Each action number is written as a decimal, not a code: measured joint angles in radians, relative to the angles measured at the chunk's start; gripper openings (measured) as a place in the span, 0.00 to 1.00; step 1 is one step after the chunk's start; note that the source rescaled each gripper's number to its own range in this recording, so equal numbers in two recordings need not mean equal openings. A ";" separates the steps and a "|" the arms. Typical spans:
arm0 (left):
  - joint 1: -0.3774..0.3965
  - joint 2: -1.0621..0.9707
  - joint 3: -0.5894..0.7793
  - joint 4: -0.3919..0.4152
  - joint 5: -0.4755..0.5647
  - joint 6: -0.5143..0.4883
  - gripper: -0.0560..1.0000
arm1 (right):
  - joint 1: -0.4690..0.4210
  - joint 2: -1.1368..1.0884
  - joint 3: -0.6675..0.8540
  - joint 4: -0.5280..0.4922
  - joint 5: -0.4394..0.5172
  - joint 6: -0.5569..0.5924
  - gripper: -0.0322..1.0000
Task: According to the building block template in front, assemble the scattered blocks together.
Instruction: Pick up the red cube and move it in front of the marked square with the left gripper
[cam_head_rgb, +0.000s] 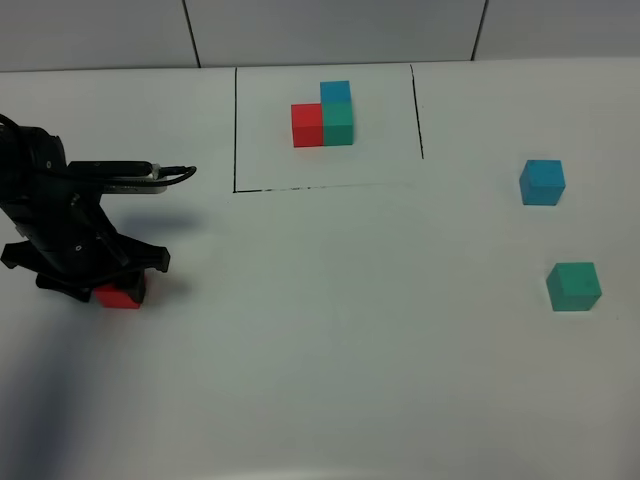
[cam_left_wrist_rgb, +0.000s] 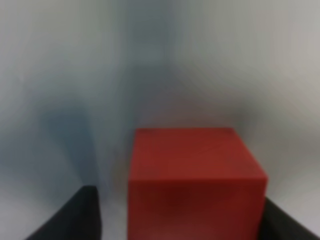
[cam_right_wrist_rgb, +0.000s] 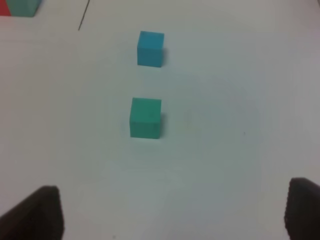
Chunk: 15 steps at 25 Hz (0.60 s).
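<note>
The template, a red, teal and blue cube cluster, sits inside a thin black drawn frame at the back of the table. On the left, a loose red cube lies under my left gripper. In the left wrist view the red cube fills the space between the fingers. One finger is against its side and a thin gap shows at the other. A light blue cube and a teal cube lie apart on the right. My right gripper is open, short of the teal cube and the blue cube.
The white tabletop carries only the cubes and the drawn black frame line. A tiled wall rises behind the table's far edge. The right arm is out of the exterior view.
</note>
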 joint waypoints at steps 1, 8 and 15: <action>0.000 0.000 0.000 0.000 0.000 0.000 0.12 | 0.000 0.000 0.000 0.000 0.000 0.000 0.79; -0.040 -0.003 -0.007 0.002 0.027 0.178 0.06 | 0.000 0.000 0.000 0.000 0.000 0.000 0.79; -0.252 0.034 -0.182 0.002 0.183 0.581 0.06 | 0.000 0.000 0.000 0.000 0.000 0.000 0.79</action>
